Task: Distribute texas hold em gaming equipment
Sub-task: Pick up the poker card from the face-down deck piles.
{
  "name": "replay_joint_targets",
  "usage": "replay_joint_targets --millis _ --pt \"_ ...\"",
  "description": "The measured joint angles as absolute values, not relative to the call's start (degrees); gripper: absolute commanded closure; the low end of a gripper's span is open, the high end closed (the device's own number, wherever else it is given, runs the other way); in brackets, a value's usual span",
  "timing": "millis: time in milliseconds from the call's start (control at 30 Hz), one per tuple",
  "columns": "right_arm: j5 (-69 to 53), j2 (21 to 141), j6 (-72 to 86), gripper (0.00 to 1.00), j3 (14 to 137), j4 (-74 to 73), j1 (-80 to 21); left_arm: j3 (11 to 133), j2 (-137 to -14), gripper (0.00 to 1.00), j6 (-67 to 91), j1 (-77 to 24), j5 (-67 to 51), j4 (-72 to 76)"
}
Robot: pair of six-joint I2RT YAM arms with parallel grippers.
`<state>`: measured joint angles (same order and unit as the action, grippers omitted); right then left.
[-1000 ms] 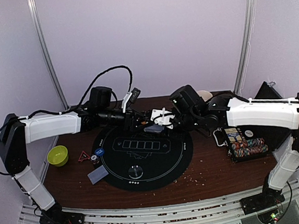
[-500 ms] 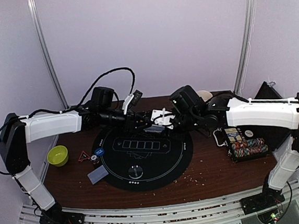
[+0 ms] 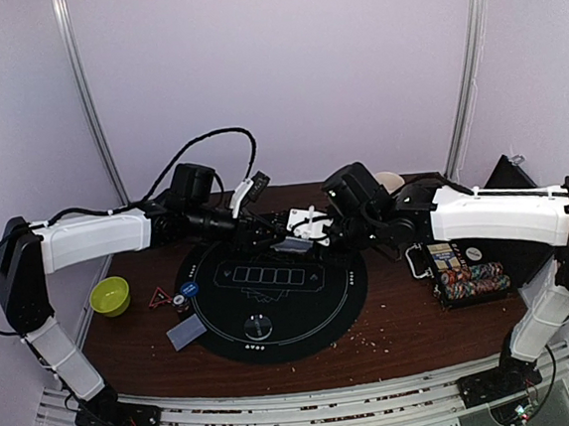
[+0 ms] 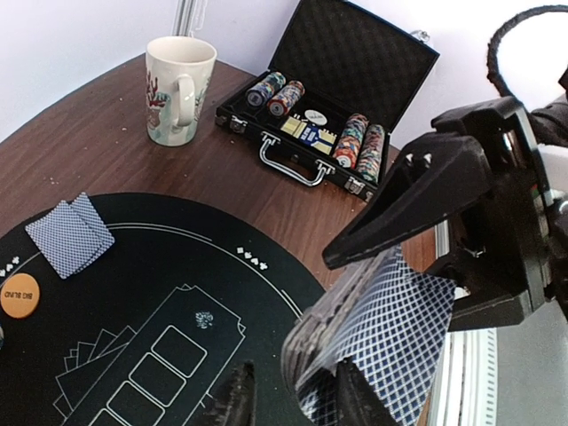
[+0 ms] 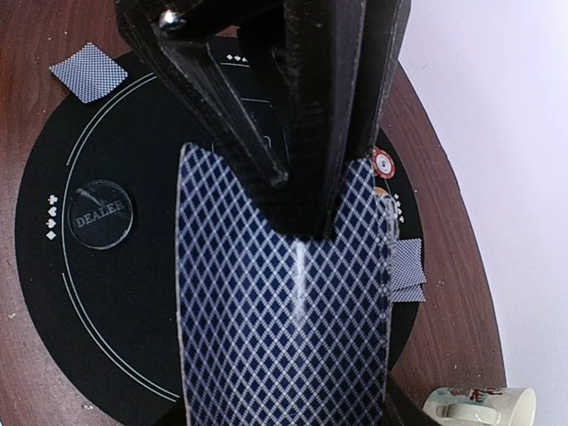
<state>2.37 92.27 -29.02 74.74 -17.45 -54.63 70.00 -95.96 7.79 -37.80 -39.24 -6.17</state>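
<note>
My right gripper [image 3: 308, 233] is shut on a deck of blue-backed cards [image 3: 290, 243] and holds it above the far edge of the round black mat [image 3: 304, 316]. In the left wrist view the deck [image 4: 382, 337] stands edge-on and its top card bows outward. My left gripper [image 4: 293, 389] is narrowly open, one finger on each side of the deck's end. Its fingers [image 5: 324, 115] reach down over the card backs [image 5: 284, 311]. Dealt cards lie at the mat's near left [image 3: 186, 332] and at its far side [image 4: 69, 232]. The clear dealer disc [image 3: 260, 326] and orange big-blind disc [image 4: 19, 295] lie on the mat.
An open black case [image 3: 466, 275] with striped chip stacks stands at the right. A mug [image 4: 176, 89] stands at the back. A green bowl [image 3: 109, 296], red triangle [image 3: 158, 298] and blue disc [image 3: 190, 289] sit at the left.
My left arm has shifted slightly toward the right gripper and the deck. The right arm holds the deck in about the same place.
</note>
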Motion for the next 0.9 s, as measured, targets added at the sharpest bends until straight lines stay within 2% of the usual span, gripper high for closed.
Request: replay_joint_targets --millis 67,133,300,433,600,733,900 --pt "2.4 92.3 -29.0 0.53 74.7 -17.5 -54.6 70.0 -95.9 0.85 7.6 -37.8 -39.7 -6.4" --pt "2.4 92.3 -29.0 0.53 74.7 -17.5 -54.6 70.0 -95.6 0.89 7.4 -37.8 -40.0 -6.7" --pt "2.5 92.3 -29.0 0.53 74.7 -17.3 -54.6 70.0 -94.9 0.89 7.0 -37.6 -40.3 -7.2" --pt "2.6 92.3 -29.0 0.53 74.7 -17.3 -54.6 70.0 -94.8 0.81 6.6 -37.6 -40.4 -7.6" --pt "2.6 92.3 -29.0 0.53 74.7 -17.2 -54.6 69.9 -94.7 0.84 6.5 -37.6 -40.5 -7.9" --pt "2.6 92.3 -29.2 0.53 74.7 -17.1 -54.6 69.9 -94.5 0.81 6.4 -37.6 -40.5 -7.9" --pt "2.7 92.3 -29.2 0.53 74.7 -17.0 -54.6 69.8 -93.9 0.97 6.4 -37.3 -40.5 -8.3"
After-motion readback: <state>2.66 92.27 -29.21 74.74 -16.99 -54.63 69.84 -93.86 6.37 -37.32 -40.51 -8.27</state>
